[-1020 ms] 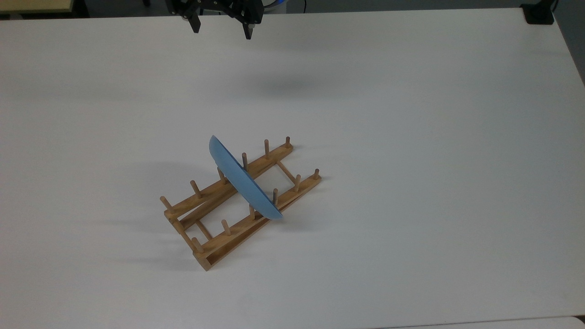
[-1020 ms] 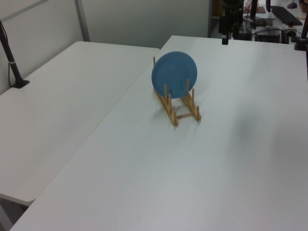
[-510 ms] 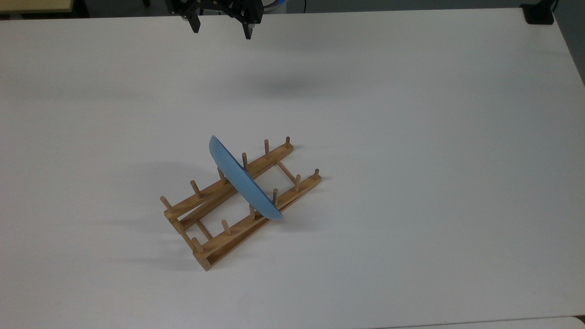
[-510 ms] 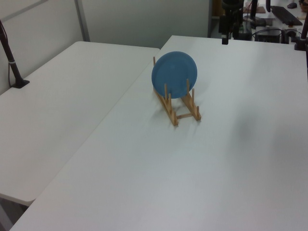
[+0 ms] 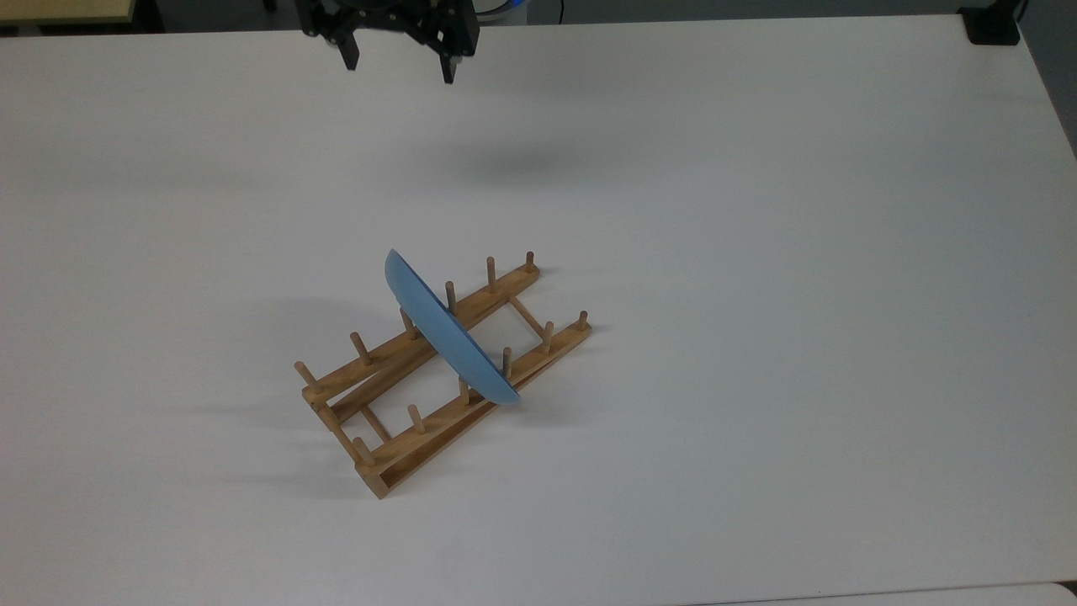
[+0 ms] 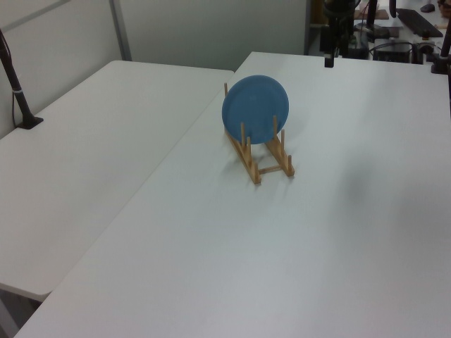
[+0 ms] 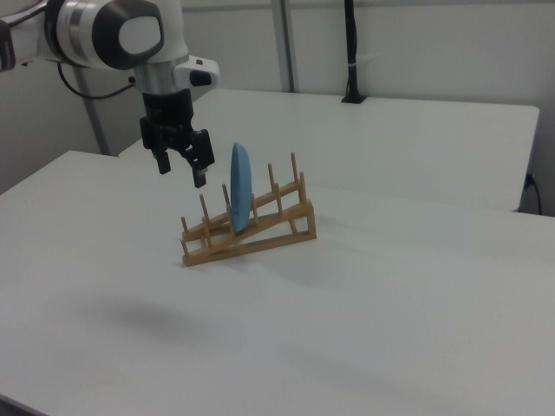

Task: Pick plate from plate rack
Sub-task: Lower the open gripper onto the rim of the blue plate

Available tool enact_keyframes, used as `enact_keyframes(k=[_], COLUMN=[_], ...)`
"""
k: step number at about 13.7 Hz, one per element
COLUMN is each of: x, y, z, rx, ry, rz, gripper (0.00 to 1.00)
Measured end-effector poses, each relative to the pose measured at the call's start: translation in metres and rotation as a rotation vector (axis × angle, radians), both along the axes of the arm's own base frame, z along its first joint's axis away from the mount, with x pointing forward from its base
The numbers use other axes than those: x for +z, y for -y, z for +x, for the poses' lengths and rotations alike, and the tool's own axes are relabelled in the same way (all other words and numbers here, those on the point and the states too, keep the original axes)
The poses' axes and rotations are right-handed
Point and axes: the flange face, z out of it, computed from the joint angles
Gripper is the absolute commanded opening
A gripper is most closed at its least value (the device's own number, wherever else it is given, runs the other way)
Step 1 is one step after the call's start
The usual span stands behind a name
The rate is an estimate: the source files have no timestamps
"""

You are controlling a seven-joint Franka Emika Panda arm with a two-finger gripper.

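Observation:
A matte blue plate [image 5: 446, 333] [image 6: 255, 110] [image 7: 239, 200] stands on edge between the pegs of the light-brown wooden plate rack [image 5: 395, 396] [image 6: 262, 163] [image 7: 260, 232], which lies slantwise on the white table. My gripper [image 5: 397, 71] [image 7: 180, 169] hangs open and empty in the air near the top view's upper edge, well apart from the plate. In the right view it hovers to the left of the plate at about the plate's height. In the left view its dark fingers [image 6: 329, 60] show at the top, far behind the rack.
The white table [image 5: 757, 295] spreads wide around the rack. A second white table [image 6: 91, 155] adjoins it on the left view's left, with a black post [image 6: 17, 91] on it. A black object [image 5: 993, 25] sits at the top view's upper right corner.
The gripper has shifted slightly down and left in the top view and turned a little. The plate and rack have not moved.

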Motion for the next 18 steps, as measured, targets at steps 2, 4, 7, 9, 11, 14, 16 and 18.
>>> enact_keyframes(k=[2, 4, 7, 9, 11, 14, 16, 18], x=[-0.003, 0.003, 0.032, 0.064, 0.072, 0.039, 0.01, -0.016], y=[-0.006, -0.01, -0.011, -0.011, -0.019, -0.037, -0.042, -0.056], z=[0.009, 0.017, 0.028, 0.04, 0.047, 0.072, 0.091, 0.101], rx=[0.015, 0.023, 0.027, 0.055, 0.118, 0.208, 0.252, 0.301], ry=[0.04, 0.103, 0.238, 0.41, 0.484, 0.492, 0.499, 0.471], rz=[-0.014, -0.019, -0.03, -0.101, -0.223, -0.337, -0.372, -0.406], gripper=[1.0, 1.0, 1.0, 0.97, 0.95, 0.9, 0.89, 0.87])
